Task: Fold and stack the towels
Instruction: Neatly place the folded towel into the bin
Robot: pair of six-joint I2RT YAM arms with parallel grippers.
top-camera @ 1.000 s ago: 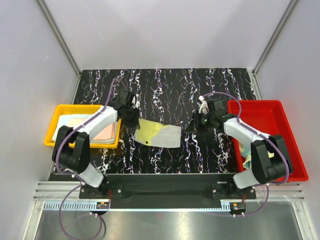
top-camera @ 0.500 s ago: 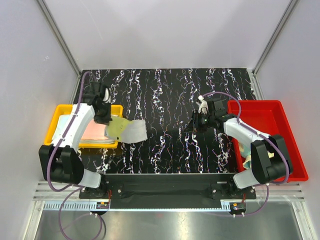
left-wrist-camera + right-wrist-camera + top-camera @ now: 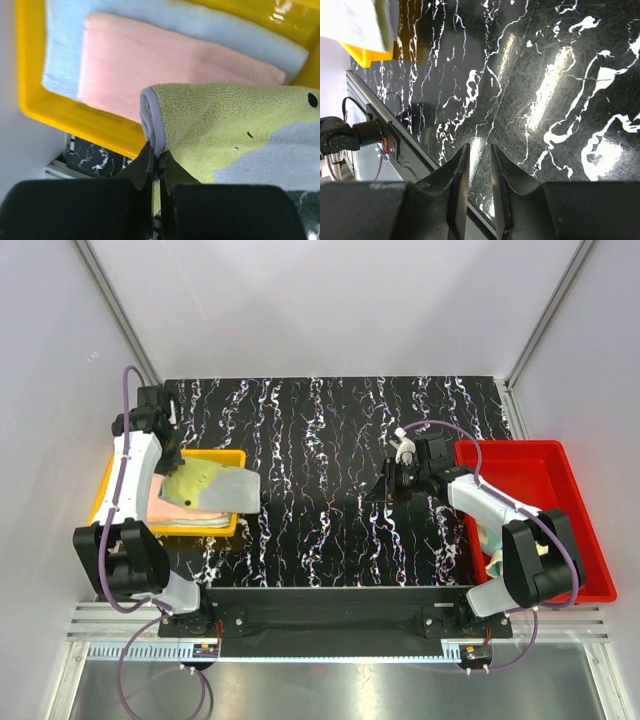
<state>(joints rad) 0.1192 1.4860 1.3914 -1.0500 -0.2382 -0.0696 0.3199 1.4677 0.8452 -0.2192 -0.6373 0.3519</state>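
Note:
A folded yellow-green and grey towel (image 3: 212, 488) hangs over the right part of the yellow tray (image 3: 112, 462), its right end reaching past the tray's rim. My left gripper (image 3: 172, 470) is shut on the towel's folded left edge (image 3: 152, 112); the jaws (image 3: 159, 152) pinch the fold. Beneath it in the tray lie a folded pink towel (image 3: 150, 60) and, under that, a light blue towel (image 3: 62, 55). My right gripper (image 3: 391, 486) hovers low over the black marbled table, right of centre. It is narrowly open (image 3: 480, 150) with nothing between its fingers.
The red tray (image 3: 545, 490) stands at the right edge with a pale cloth (image 3: 494, 563) at its near left corner, partly hidden by the right arm. Grey walls close in the table on three sides. In the right wrist view the yellow tray's corner (image 3: 367, 56) shows far off.
My left arm has swung left, carrying the folded yellow-green towel from the table's middle to above the yellow tray. The right gripper has stayed in place.

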